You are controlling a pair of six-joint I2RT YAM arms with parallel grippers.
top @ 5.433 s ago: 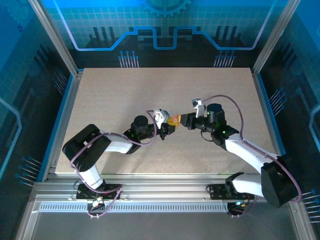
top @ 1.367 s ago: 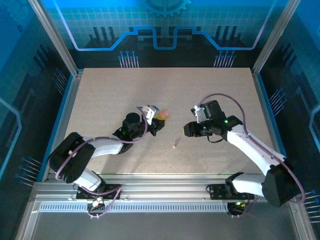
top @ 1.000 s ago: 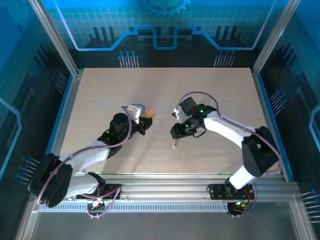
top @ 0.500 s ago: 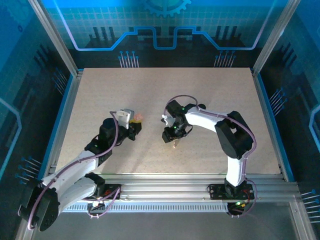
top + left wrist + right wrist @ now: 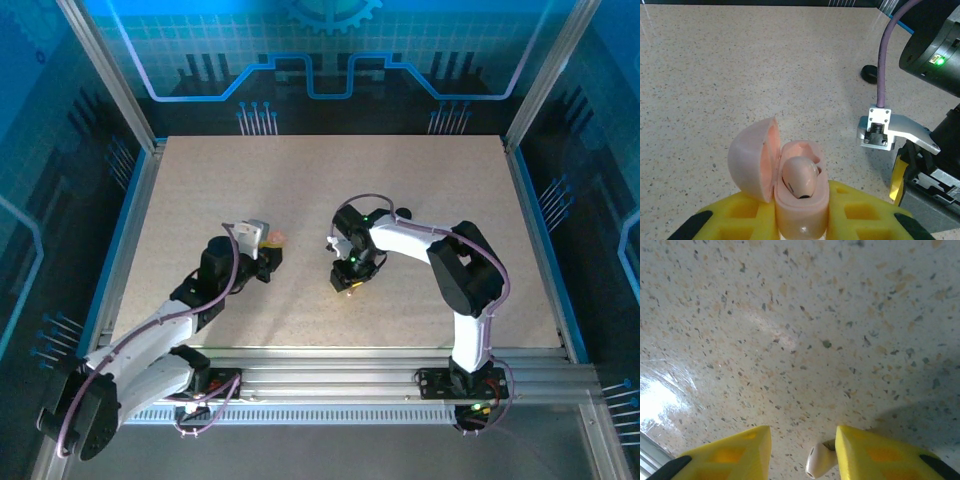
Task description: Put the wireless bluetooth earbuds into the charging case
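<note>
One loose earbud, sitting right in the right gripper's gap

The right gripper (image 5: 802, 436) is down over the table (image 5: 790, 330), its yellow fingers (image 5: 730, 455) parted with nothing pinched (no clamp yet). The whitish earbud (image 5: 818, 462) lies on the surface between them, tight against the finger on the right of the wrist view, with its bulb in the gap and its stem slanting off behind that finger. I'd guess the squeeze has to come mostly from the other finger. Off to the left and well apart, the left gripper (image 5: 802, 202) is clenched on the open pink charging case (image 5: 801, 220), lid (image 5: 752, 160) flipped left, with a second earbud (image 5: 800, 180) seated inside. The right arm's clearly nearer for this pick.
</note>
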